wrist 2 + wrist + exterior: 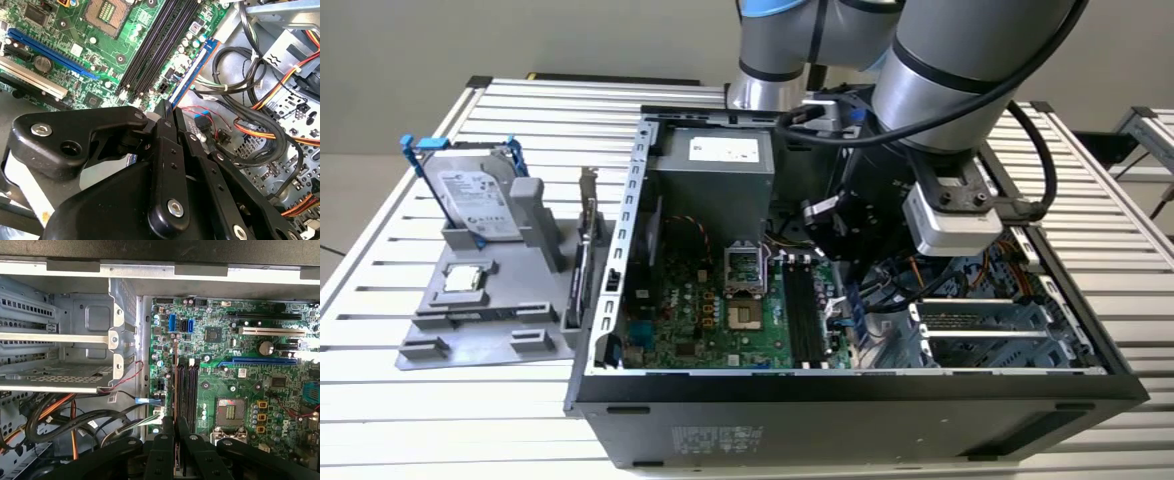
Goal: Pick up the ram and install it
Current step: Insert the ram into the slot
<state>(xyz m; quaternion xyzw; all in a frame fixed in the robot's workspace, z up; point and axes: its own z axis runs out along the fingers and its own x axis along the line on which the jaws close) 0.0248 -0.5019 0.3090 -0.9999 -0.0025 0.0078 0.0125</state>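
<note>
Item: ram, clamped edge-on in your hand, hanging beside the slots, on the side toward the cables and drive cage. Step, as judged: insertion. Requirement: keep the stick square to the outermost slot, then press straight down.

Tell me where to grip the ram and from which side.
Pinch the ram across its flat faces, mid-length on the upper long edge, from above: it is thin and stands on edge along the black slots. The hand holds it so.
</note>
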